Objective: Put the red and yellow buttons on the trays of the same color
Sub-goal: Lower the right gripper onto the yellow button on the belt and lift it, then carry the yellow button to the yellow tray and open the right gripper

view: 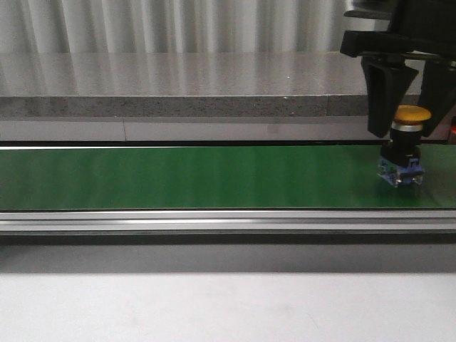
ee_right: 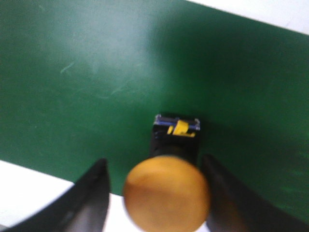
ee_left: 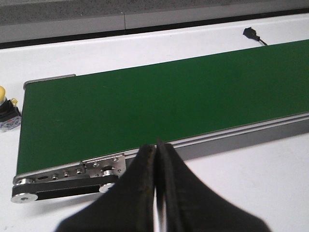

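Starting at the left end of the green conveyor belt, a second yellow button sits on the white worktop just off the belt's end, only partly in view. The left claw hangs over the worktop near the belt's front rail, clenched on nothing, its fingers pressed together.

Moving right along the belt, nothing lies on it until the far right end. There a yellow button stands upright on the belt, its long axis vertical, the yellow cap pointing up and the blue-and-clear contact block at the bottom. The right claw is lowered around it, released, one finger on each side of the cap and apart from it.

By my reading the pickup of this button is the step in hand. The next move calls for closing on the cap or neck squarely, lifting it clear, then carrying it to the yellow tray, which I cannot see from here.
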